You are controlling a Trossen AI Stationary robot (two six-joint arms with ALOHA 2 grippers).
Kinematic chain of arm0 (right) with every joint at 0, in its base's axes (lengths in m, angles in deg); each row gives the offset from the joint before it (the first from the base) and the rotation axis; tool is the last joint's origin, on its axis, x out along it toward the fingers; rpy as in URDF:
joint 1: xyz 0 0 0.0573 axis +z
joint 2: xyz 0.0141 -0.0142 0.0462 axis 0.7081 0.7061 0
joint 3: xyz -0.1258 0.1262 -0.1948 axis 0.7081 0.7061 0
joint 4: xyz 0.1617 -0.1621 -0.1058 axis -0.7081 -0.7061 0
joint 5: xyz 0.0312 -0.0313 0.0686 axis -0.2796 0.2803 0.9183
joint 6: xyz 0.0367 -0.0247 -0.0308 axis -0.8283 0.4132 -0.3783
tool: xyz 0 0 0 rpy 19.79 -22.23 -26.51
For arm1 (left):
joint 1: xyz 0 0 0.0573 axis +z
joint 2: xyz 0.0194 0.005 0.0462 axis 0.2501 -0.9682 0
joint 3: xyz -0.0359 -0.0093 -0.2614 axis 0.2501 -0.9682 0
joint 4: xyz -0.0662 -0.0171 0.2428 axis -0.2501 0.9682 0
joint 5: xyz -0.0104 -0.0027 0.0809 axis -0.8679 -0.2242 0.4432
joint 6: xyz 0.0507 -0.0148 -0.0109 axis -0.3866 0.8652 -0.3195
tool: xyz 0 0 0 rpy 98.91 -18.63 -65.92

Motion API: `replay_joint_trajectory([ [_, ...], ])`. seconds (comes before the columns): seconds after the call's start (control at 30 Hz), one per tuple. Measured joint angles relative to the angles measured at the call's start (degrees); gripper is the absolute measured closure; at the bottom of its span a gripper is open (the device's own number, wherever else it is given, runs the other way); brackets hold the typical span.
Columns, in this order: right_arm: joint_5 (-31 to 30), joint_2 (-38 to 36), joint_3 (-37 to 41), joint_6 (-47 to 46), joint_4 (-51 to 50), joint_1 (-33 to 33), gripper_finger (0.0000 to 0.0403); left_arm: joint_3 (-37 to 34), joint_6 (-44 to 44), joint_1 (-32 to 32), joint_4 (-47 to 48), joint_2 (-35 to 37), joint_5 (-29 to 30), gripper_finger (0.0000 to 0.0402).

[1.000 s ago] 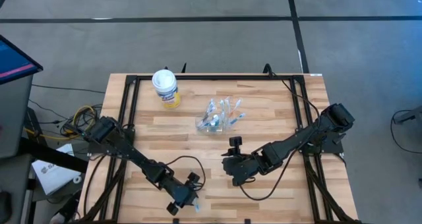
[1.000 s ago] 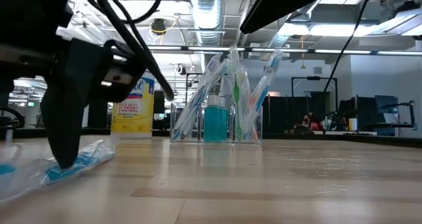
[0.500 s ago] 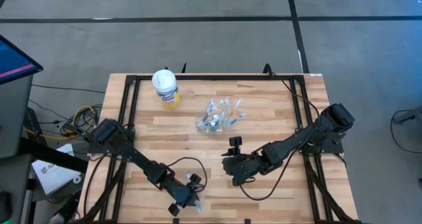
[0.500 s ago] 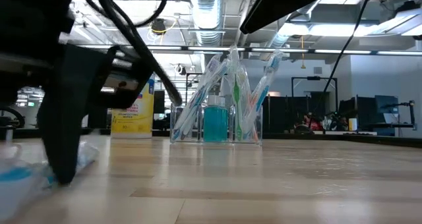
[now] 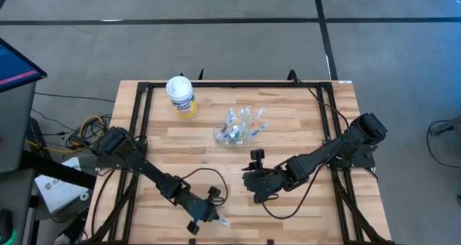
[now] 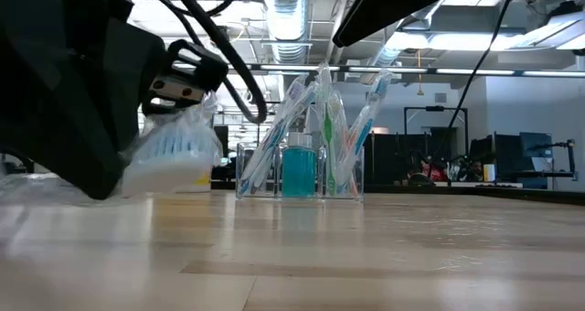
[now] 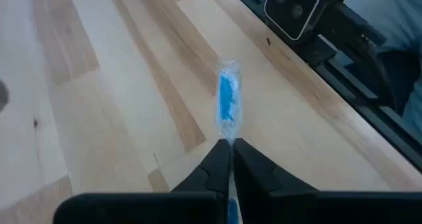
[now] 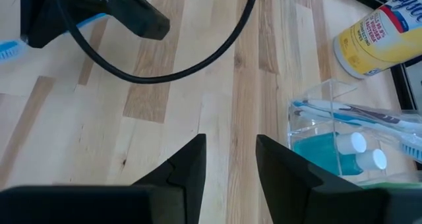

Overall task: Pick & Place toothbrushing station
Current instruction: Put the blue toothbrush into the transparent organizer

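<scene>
The wooden table carries the clear cup near its middle, already stocked with several toothbrushes and teal mouthwash bottles, so most of the station looks filled. A white tub with a yellow label stands just beyond it, toward the far left corner. What seems left is one more item: a blue wrapped toothbrush, now pinched by its near end in the left gripper at the near edge, well apart from the cup. The left arm stretches low from the left side toward the table's front. The right gripper waits at mid-table near the cup, its fingers spread and holding nothing
</scene>
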Motion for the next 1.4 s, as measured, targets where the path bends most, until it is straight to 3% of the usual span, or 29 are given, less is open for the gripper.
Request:
replay_joint_trajectory([
  [0.23, 0.02, 0.0, 0.0, -1.26, -0.02, 0.0, 0.0281, 0.01, 5.33, 1.16, -0.04, 0.78, 1.27, 0.04],
  [0.63, 0.0, 0.0, 0.0, -1.32, -0.04, 0.0, 0.0281, 0.0, 8.1, 1.31, -2.49, 0.78, 13.0, 0.0401],
  [0.83, -0.04, 0.0, 0.01, -2.33, -0.04, 0.05, 0.0281, -0.76, 7.76, 1.33, -5.87, 0.82, 16.01, 0.0401],
  [1.07, -0.05, 0.0, 0.02, -2.76, -0.09, 0.05, 0.028, -8.7, 7.05, 1.61, -12.73, 7.64, 21.3, 0.0401],
  [1.4, -0.09, 0.0, 0.02, -2.76, 0.09, -0.43, 0.028, -23.46, 0.77, 2.16, -34.8, 20.89, 30.52, 0.0401],
])
